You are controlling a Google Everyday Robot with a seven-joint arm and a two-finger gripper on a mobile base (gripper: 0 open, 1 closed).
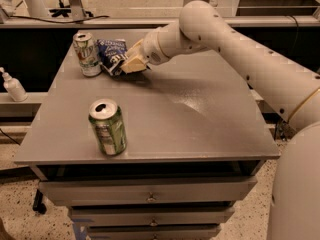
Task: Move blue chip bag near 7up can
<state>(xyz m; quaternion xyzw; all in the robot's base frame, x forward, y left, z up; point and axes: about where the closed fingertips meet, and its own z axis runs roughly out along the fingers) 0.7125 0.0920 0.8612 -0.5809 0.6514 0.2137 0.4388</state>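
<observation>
The blue chip bag (112, 55) lies crumpled on the grey table (200, 114) at the back left, right beside the 7up can (86, 54), which stands upright to its left. The bag's left edge is almost touching the can. My gripper (131, 64) is at the bag's right side, with its beige fingers (135, 60) opening at the bag's edge. My white arm reaches in from the right across the back of the table.
A darker green can (107, 127) stands upright near the table's front left edge. A white bottle (12, 85) stands on a ledge left of the table. Drawers sit under the tabletop. A rail runs behind the table.
</observation>
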